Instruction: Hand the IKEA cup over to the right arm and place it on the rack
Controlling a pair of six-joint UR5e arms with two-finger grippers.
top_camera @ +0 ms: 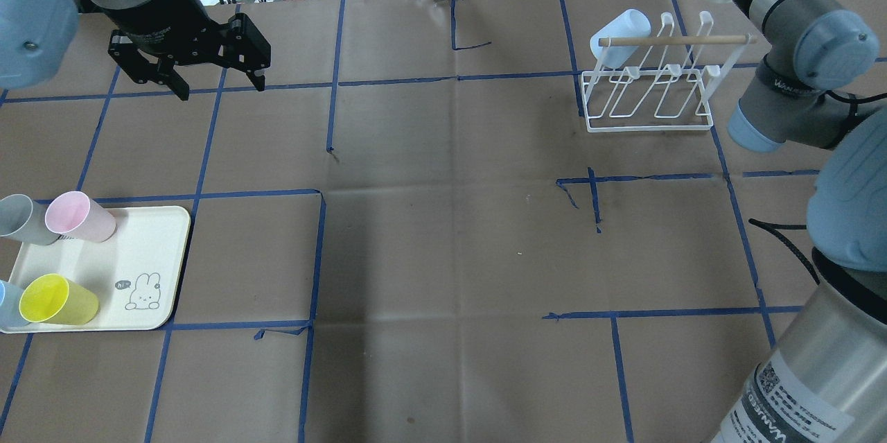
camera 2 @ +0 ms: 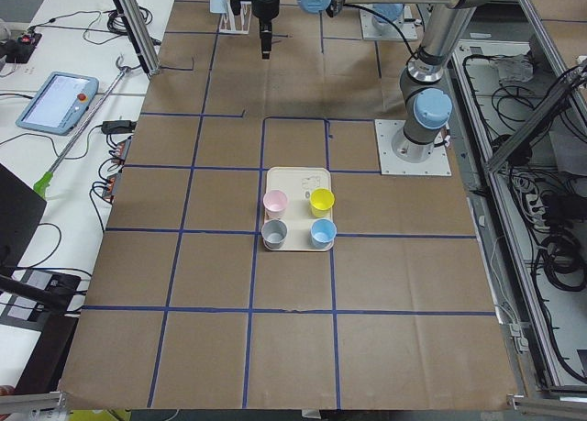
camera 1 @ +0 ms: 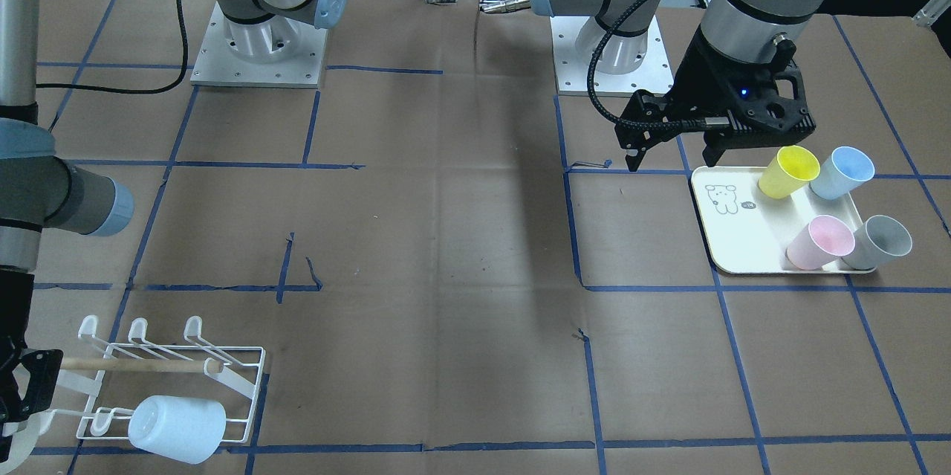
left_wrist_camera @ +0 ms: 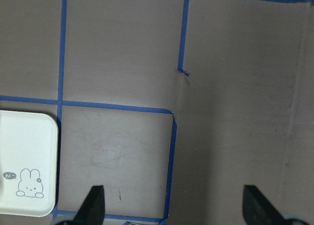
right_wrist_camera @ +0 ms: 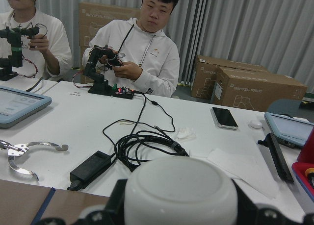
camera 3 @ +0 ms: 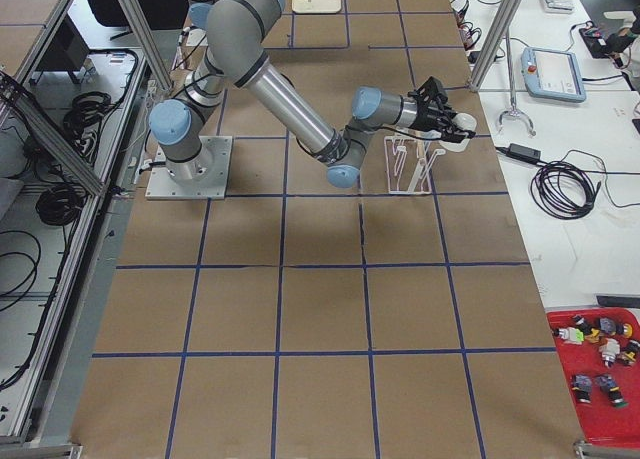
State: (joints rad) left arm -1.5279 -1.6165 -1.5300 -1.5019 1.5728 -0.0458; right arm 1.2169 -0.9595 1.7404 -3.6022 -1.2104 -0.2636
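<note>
My right gripper is shut on a white cup, whose rounded base fills the bottom of the right wrist view. It holds the cup by the table's far edge, just beyond the white wire rack. A pale blue cup hangs upside down on a corner prong of the rack, also seen in the front view. My left gripper is open and empty above bare table, beyond the cream tray. Its fingertips show wide apart.
The tray holds a yellow cup, a blue cup, a pink cup and a grey cup. Blue tape lines mark the brown table. People, cables and tablets are at a white bench behind the far edge.
</note>
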